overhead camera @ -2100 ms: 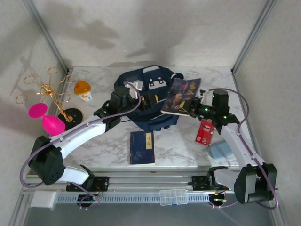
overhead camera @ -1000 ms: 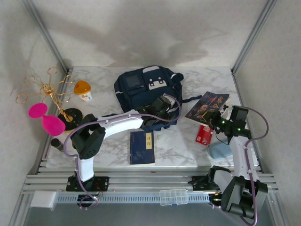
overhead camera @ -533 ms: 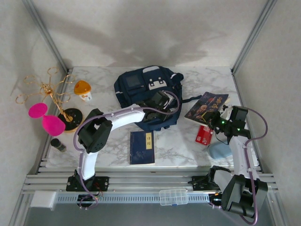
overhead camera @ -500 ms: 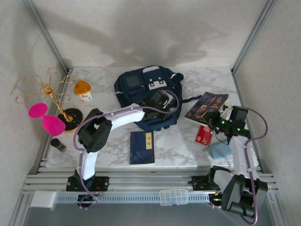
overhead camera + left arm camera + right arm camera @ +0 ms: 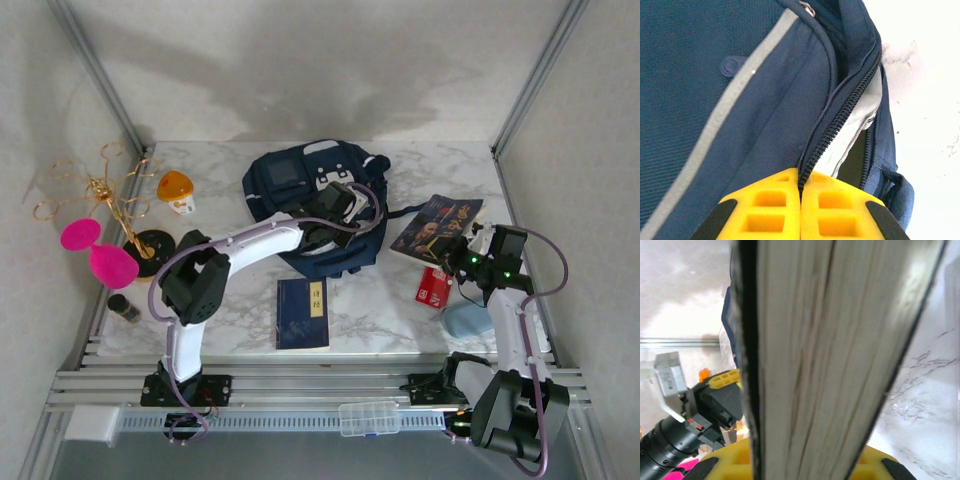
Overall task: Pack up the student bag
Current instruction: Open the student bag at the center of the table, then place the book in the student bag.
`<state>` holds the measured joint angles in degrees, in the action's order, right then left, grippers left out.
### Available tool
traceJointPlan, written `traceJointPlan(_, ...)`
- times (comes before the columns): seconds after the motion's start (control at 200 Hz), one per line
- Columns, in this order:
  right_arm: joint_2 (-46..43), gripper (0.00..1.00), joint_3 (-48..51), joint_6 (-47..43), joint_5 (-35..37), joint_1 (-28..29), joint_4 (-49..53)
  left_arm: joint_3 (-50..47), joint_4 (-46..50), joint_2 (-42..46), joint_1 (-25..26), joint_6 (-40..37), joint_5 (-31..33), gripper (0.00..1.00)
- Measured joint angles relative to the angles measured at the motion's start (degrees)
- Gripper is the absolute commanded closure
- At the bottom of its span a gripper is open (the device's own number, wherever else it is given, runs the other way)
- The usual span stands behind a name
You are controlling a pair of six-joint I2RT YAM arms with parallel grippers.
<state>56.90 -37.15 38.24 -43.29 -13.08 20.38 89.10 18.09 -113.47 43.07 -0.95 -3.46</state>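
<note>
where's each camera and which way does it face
top external: above and behind the robot, looking down on the table; left arm and right arm show, bases at the bottom.
left wrist: on the left arm, looking along the left claw, shut on the zipper of the student bag.
right wrist: on the right arm, looking along the right claw at the page edges of the book it grips.
shared: top external and left wrist both show the student bag.

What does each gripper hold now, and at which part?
The left gripper pinches the student bag at its zipper edge. The right gripper holds the book by the edge nearest that arm.
</note>
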Motion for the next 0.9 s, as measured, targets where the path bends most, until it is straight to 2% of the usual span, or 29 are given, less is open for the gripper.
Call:
traceJointPlan(0.165, 0.3, 1.00, -0.6, 0.1, -1.6, 2.8, -0.3, 1.9, 0.7, 5.9, 0.0, -1.0, 5.4, 1.00)
traceJointPlan(0.405, 6.5, 1.00, -1.1, 4.5, -3.4, 17.7, -8.7, 5.0, -0.3, 11.1, -0.1, -1.4, 11.3, 1.00)
traceJointPlan(0.591, 21.1, 1.00, -8.7, 6.2, -2.3, 28.1, -13.8, 5.3, -0.7, 11.4, -0.2, -1.5, 12.5, 1.00)
traceJointPlan(0.781, 37.8, 1.00, -20.8, 6.8, -1.7, 32.9, -20.9, 5.5, -0.7, 11.4, -0.2, -2.1, 13.5, 1.00)
traceJointPlan(0.856, 45.3, 0.95, -26.5, 6.8, -1.7, 33.6, -21.7, 6.2, -0.7, 11.4, -0.2, -2.4, 14.0, 1.00)
traceJointPlan(0.901, 49.3, 0.87, -29.7, 6.6, -1.6, 33.8, -21.6, 6.6, -0.7, 11.4, -0.2, -2.4, 14.6, 1.00)
